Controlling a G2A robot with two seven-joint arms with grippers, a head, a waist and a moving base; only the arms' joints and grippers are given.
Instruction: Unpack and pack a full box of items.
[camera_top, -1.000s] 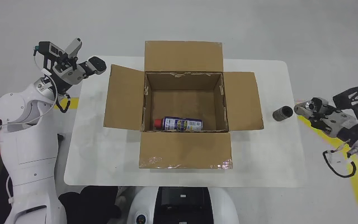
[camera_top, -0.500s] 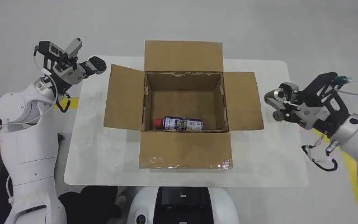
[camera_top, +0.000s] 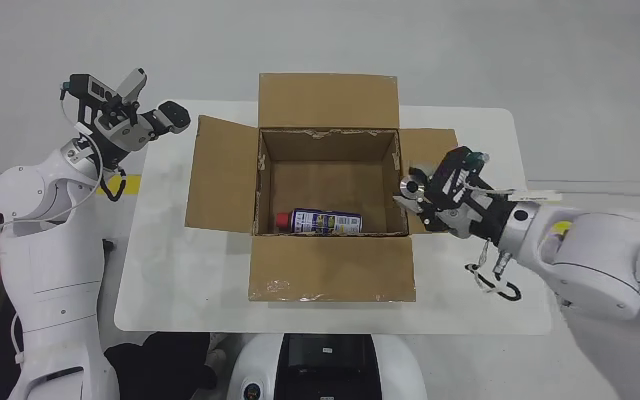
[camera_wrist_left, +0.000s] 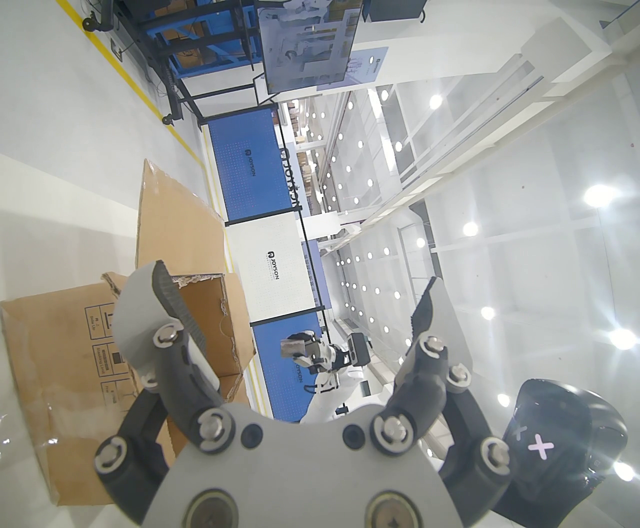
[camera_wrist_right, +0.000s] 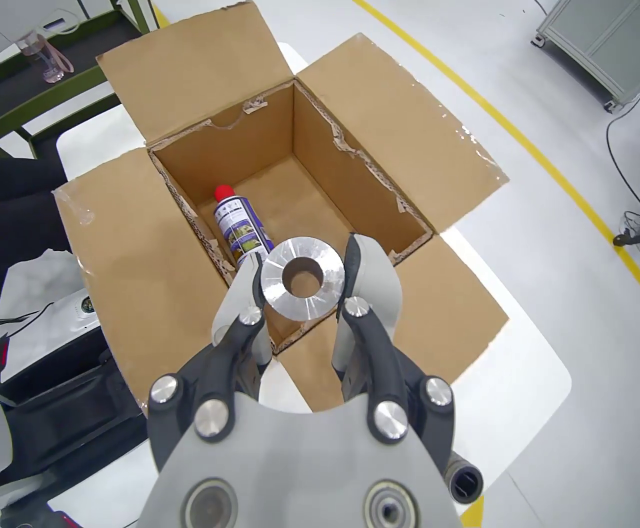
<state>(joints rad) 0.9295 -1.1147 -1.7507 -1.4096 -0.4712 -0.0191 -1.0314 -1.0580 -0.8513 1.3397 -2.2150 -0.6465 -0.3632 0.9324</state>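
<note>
**Metal ring held at the box's right wall**

The cardboard box (camera_top: 330, 145) (camera_wrist_right: 320, 130) (camera_wrist_left: 65, 360) sits in the middle of the white counter (camera_top: 170, 280) (camera_wrist_right: 525, 360). All four flaps are folded out flat, and their inner edges are torn and ragged.

One thing lies on the box floor: a spray can (camera_top: 325, 221) (camera_wrist_right: 239, 230). It is on its side against the wall nearest the robot, with its red cap pointing toward the robot's left.

The right jaws are clenched on a thick metal ring (camera_top: 410, 187) (camera_wrist_right: 325, 290). The ring is silver with a round bore through its middle, and one finger presses on each side of its rim. The flat face is turned back toward the wrist. From above, the ring hangs over the box's right wall, about where the right flap folds outward. From the wrist, it sits over the corner of the opening, with the can's lower end just behind it. How far above the cardboard it hangs I cannot tell.

The left jaws are released, spread wide with nothing between them. They are raised off beyond the counter's far-left corner, well apart from the box, and tilted up — the ceiling lights show past them in the wrist view, with the box's side low to one edge.
</note>
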